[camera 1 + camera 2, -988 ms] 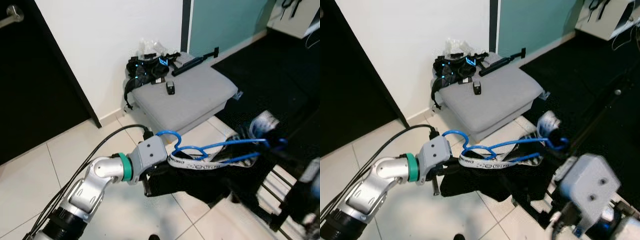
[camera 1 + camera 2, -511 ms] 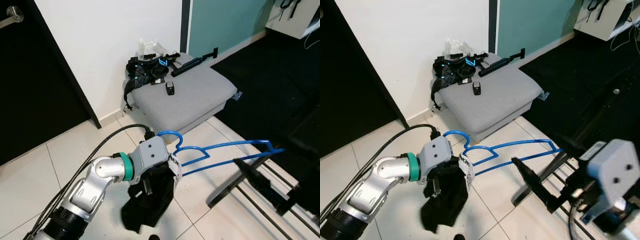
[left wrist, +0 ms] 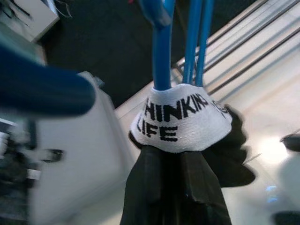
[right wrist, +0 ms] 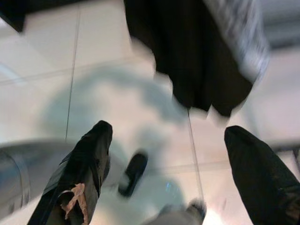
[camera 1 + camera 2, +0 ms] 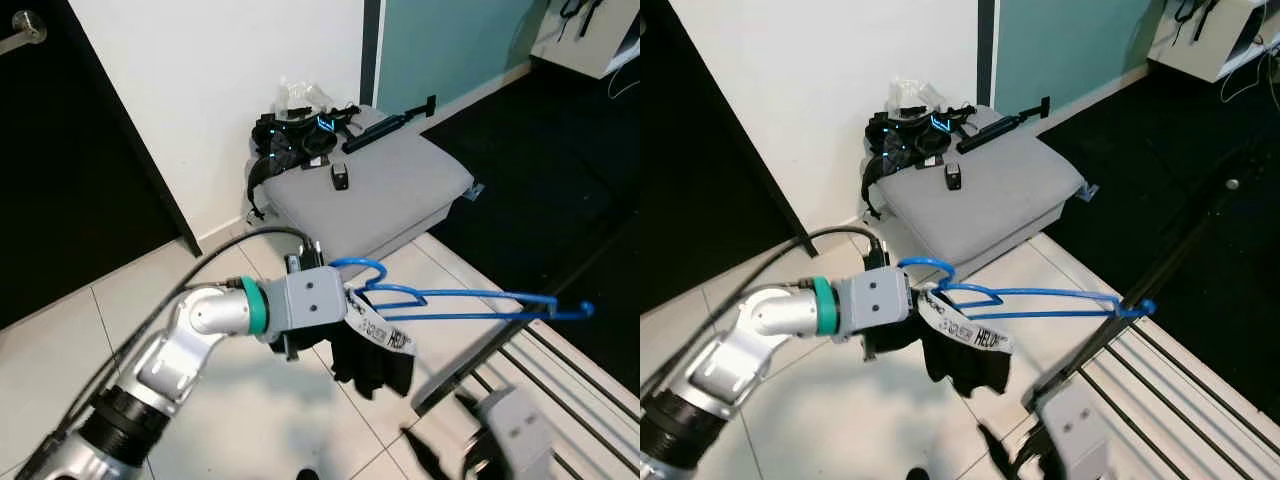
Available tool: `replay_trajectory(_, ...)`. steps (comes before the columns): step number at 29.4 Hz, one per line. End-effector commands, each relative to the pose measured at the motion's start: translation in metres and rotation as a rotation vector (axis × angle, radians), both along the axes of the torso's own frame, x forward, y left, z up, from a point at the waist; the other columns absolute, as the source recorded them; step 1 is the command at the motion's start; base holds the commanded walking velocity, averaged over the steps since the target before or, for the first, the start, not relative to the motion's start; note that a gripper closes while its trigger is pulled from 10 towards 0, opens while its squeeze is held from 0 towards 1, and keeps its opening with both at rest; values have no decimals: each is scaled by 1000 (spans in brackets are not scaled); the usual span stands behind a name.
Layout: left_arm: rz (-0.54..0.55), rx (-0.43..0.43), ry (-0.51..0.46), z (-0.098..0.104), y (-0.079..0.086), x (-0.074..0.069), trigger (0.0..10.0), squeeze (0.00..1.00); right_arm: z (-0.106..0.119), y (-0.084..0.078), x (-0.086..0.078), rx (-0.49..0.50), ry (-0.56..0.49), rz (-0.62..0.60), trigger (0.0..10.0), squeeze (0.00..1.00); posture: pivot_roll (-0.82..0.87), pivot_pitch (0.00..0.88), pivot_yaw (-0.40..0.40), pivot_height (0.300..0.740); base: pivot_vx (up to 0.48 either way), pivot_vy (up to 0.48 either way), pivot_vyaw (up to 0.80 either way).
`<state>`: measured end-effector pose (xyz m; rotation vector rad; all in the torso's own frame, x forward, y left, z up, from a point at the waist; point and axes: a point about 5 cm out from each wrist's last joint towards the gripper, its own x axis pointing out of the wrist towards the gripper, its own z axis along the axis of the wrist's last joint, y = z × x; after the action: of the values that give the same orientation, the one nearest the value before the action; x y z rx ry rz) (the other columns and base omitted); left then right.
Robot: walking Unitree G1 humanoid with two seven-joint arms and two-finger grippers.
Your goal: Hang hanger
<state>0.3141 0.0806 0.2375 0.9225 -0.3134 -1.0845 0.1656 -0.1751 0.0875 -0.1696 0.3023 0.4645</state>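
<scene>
Right wrist view shows your right gripper [image 4: 164,173] released, fingers [image 4: 82,164] spread wide above the floor tiles. Your left gripper [image 5: 335,325] is clenched on the blue hanger [image 5: 450,300], black garment [image 5: 375,362] dangling. Keep it level and steer the hook onto the drying rack [image 5: 1160,370] rail beyond.

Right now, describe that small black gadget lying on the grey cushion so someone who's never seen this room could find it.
Start at the white wall, where a square grey fabric floor cushion sits beside it. The small black gadget lies on the cushion's top near its back, alone on bare fabric. Unlike the tangled black straps and long black bar behind it, it is short, stubby and separate.
</scene>
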Motion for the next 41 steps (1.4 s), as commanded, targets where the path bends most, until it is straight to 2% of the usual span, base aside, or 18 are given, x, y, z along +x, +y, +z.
replay_trajectory(1,-28,39,-33,-1,-2,-4,10000,0,-11,3,-7,-13,31,10,10000,0,-312,225,198,740,0,0,0)
replay_trajectory(2,-89,153,-113,1,-4,-6,10000,0,-27,0,-5,-148,23,-28,10000,0,-307,224,200,740,0,0,0)
replay_trajectory(3,-89,153,-113,1,-4,-6,10000,0,-27,0,-5,-148,23,-28,10000,0,-307,224,200,740,0,0,0)
replay_trajectory(5,-239,331,-219,8,-8,-16,10000,0,-44,-7,5,-434,-113,-110,10000,0,-288,219,204,740,0,0,0)
replay_trajectory(8,-337,416,-284,15,-10,-22,10000,0,-49,-3,11,-541,-221,-124,10000,0,-285,219,205,740,0,0,0)
replay_trajectory(13,-386,478,-363,28,-10,-23,10000,0,-42,-5,26,-334,-240,-325,10000,0,-263,220,219,740,0,0,0)
replay_trajectory(14,-381,487,-381,33,-8,-21,10000,0,-44,-6,32,-113,-143,-411,10000,0,-250,221,222,740,0,0,0)
replay_trajectory(15,-368,496,-405,42,-4,-19,10000,0,-49,-7,37,255,-35,-528,10000,0,-242,219,218,740,0,0,0)
replay_trajectory(16,-366,498,-412,43,-3,-18,10000,0,-51,-7,38,336,-12,-549,10000,0,-242,219,218,740,0,0,0)
replay_trajectory(22,-351,458,-409,52,2,-17,10000,0,-73,0,28,243,75,-421,10000,0,-238,216,212,740,0,0,0)
replay_trajectory(23,-343,432,-428,59,4,-15,10000,0,-85,3,21,85,89,-318,10000,0,-234,213,206,740,0,0,0)
replay_trajectory(25,-341,425,-435,62,4,-14,10000,0,-89,4,19,30,85,-286,10000,0,-234,213,206,740,0,0,0)
replay_trajectory(29,-356,393,-444,68,2,-16,10000,0,-81,-6,30,247,63,-417,10000,0,-231,210,206,740,0,0,0)
replay_trajectory(31,-356,393,-444,68,2,-16,10000,0,-81,-6,30,247,63,-417,10000,0,-231,210,206,740,0,0,0)
replay_trajectory(32,-371,353,-445,72,-2,-18,10000,0,-70,-6,42,402,24,-437,10000,0,-233,209,211,740,0,0,0)
replay_trajectory(33,-371,353,-445,72,-2,-18,10000,0,-70,-6,42,402,24,-437,10000,0,-233,209,211,740,0,0,0)
replay_trajectory(39,-379,297,-456,78,-7,-19,10000,0,-44,-1,57,766,-63,-413,10000,0,-230,206,215,740,0,0,0)
replay_trajectory(41,-379,297,-456,78,-7,-19,10000,0,-44,-1,57,766,-63,-413,10000,0,-230,206,215,740,0,0,0)
